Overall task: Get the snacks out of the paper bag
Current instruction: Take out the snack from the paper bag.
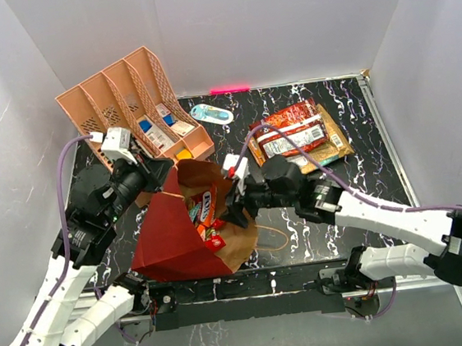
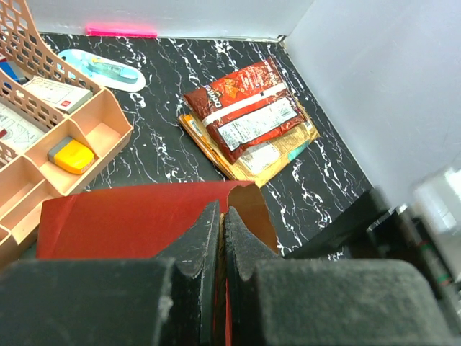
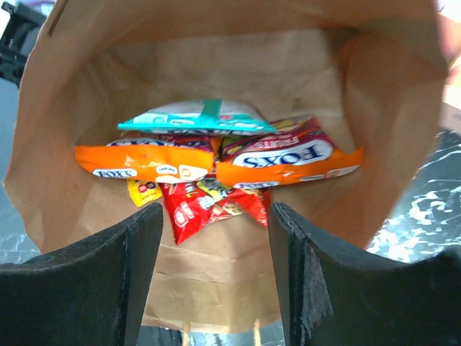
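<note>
Marbled table (image 1: pixel 273 102); left claw (image 2: pixel 222 216) tight on paper bag (image 2: pixel 130 216), right claw (image 3: pixel 216 216) agape.

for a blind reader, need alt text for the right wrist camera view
View into the open paper bag, its brown inside holding a pile of snacks: two orange packets, a teal packet above, a red packet and a yellow packet below. The right pincer stands open at the bag's mouth, its fingers framing the bottom edge, holding nothing.
</note>
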